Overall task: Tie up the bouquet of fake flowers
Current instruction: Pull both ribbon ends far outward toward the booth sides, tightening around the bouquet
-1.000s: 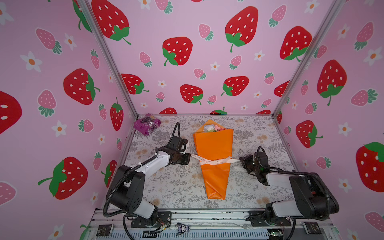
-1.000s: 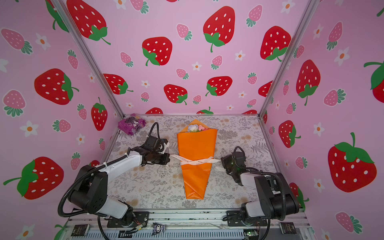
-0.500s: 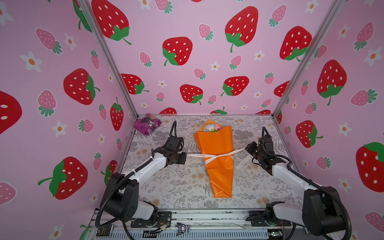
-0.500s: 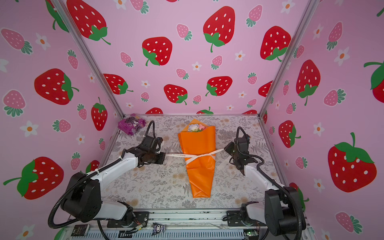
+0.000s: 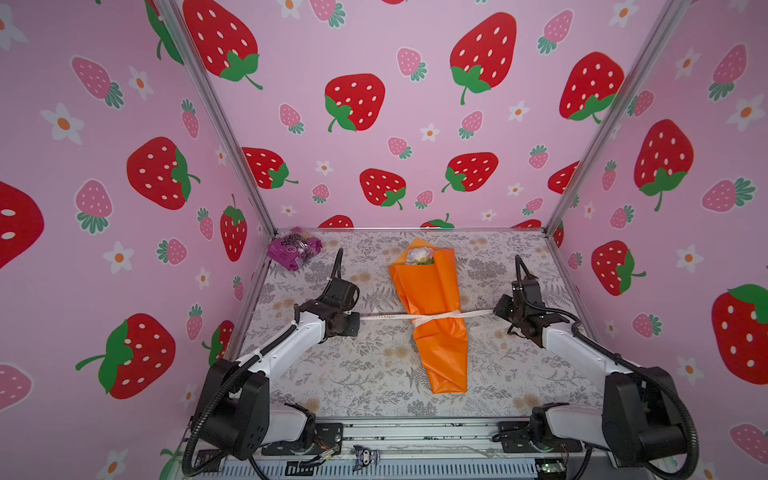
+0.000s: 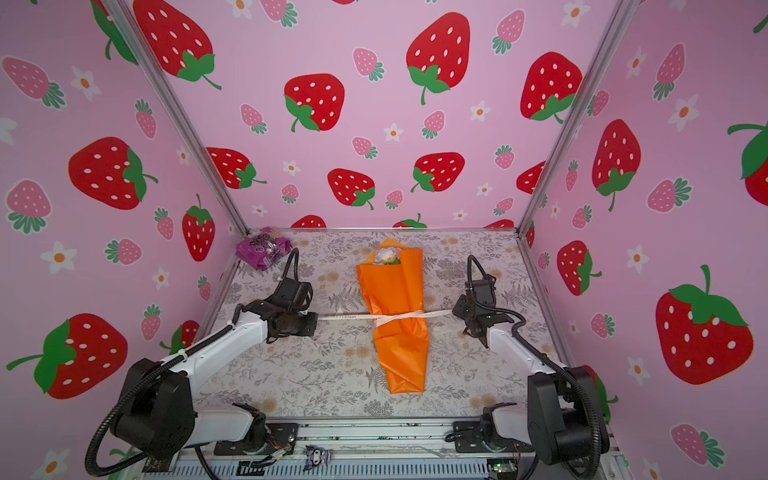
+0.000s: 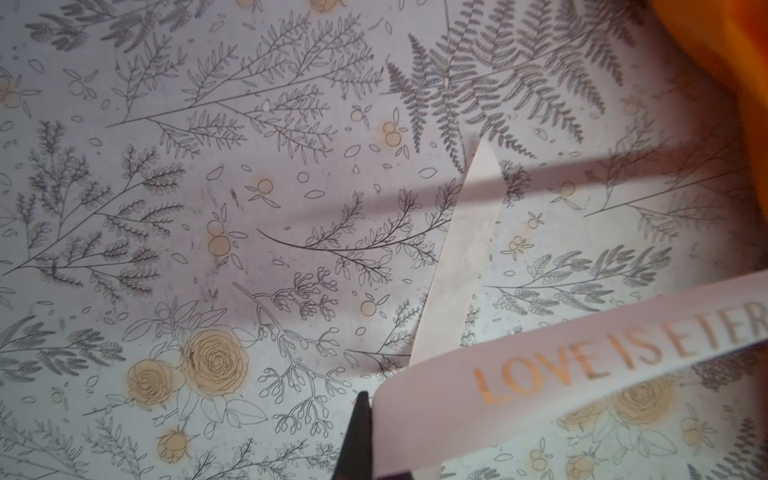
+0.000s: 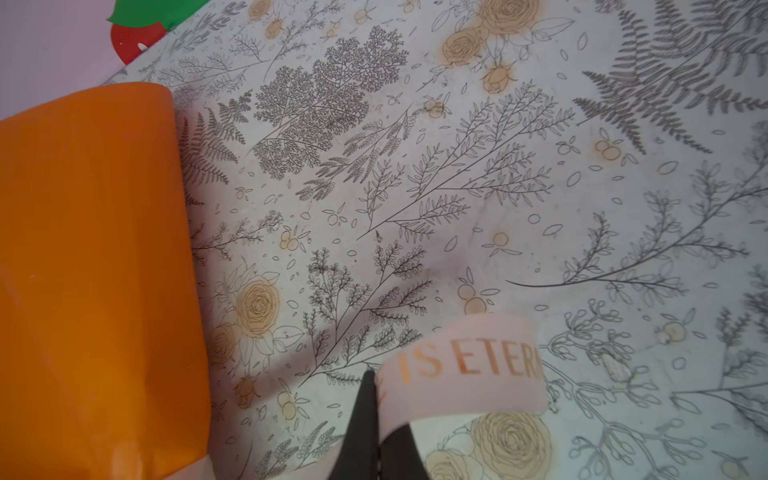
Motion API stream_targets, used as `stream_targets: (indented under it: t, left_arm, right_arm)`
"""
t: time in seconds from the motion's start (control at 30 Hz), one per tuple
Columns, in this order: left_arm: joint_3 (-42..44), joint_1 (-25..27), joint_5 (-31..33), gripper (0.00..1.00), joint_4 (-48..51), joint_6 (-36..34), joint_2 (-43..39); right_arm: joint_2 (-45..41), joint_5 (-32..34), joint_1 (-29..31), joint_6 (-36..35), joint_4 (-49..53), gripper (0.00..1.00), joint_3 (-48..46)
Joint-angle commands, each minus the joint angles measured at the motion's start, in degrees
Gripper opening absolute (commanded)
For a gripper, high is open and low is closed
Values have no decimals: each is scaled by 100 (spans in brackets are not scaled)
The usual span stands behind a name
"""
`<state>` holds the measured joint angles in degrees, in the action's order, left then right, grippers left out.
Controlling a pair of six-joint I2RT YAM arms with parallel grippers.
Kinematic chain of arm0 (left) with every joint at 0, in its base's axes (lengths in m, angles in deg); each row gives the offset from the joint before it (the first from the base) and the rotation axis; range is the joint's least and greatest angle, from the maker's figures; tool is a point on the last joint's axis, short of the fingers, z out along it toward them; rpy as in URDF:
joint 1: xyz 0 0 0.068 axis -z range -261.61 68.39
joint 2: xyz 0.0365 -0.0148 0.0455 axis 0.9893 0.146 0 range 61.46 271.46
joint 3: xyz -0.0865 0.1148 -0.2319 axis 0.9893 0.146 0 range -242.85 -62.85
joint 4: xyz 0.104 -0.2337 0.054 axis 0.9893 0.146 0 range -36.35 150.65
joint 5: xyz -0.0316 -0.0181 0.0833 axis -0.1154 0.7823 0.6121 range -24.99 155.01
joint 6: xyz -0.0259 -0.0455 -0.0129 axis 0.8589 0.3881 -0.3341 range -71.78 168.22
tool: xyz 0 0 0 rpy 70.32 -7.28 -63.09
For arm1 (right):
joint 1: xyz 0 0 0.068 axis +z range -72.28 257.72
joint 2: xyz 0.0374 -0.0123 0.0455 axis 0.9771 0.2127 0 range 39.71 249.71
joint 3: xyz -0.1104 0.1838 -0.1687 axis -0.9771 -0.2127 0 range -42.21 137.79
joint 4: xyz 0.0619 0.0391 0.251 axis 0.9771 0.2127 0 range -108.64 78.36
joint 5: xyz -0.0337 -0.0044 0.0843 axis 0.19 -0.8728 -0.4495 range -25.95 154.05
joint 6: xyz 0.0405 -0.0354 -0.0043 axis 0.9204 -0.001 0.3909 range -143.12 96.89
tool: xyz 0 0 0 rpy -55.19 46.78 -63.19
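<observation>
**Q:** Where was the bouquet (image 5: 434, 349)?

**A:** It lay flat on the flower-printed table (image 5: 365, 374), rolled in orange paper. Its narrow end pointed toward the arms' bases. Pale flowers (image 5: 420, 255) peeped out of the open far end.

**Q:** And the tie?

**A:** A white ribbon (image 5: 386, 316) went round the bouquet's waist, pinching the paper in and crossing over itself on top. Its two ends ran out straight, one to each side of the bouquet.

**Q:** Who held them?

**A:** The left gripper (image 5: 356, 320) was clamped on the end left of the bouquet. The right gripper (image 5: 497, 310) was clamped on the end to its right. Each was clear of the paper.

**Q:** Did both top views show that?

**A:** They showed the whole line, but the jaws were too small to read there. The left wrist view gave one black finger (image 7: 359, 432) pressed against the ribbon, with gold letters reading "LOVE IS ETER". It also showed a loose stretch of ribbon lying on the table beside the bouquet, which the top views barely gave. The right wrist view showed fingers closed on a short curled end lettered "IS ETER", with the orange paper alongside.

**Q:** Anything else?

**A:** A purple packet (image 5: 294, 248) lay well apart from the bouquet, beyond its far end and to the left. Only the top views caught it.
</observation>
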<state>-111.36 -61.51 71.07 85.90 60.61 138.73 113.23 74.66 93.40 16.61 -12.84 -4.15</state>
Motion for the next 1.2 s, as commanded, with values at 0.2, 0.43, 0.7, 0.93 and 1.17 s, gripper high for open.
stream_targets:
  t: [0.2, 0.43, 0.7, 0.93, 1.17]
  left_arm:
    - [182, -768, 598, 0, 56, 271, -342]
    - [113, -1680, 77, 0, -56, 399, -338]
    - [209, -2496, -406, 0, -349, 660, -336]
    - [129, -3213, -830, 0, -497, 825, -222]
    - [98, -4073, -1354, 0, -663, 1080, -113]
  right_arm:
    - [-26, 888, -385, -585, 350, 0, 388]
    - [147, 626, -788, -762, 164, 0, 435]
    - [413, 698, -1143, -794, 11, 0, 565]
    - [266, 2065, -1159, -1053, 219, 0, 856]
    - [346, 2236, -1248, -1112, 260, 0, 923]
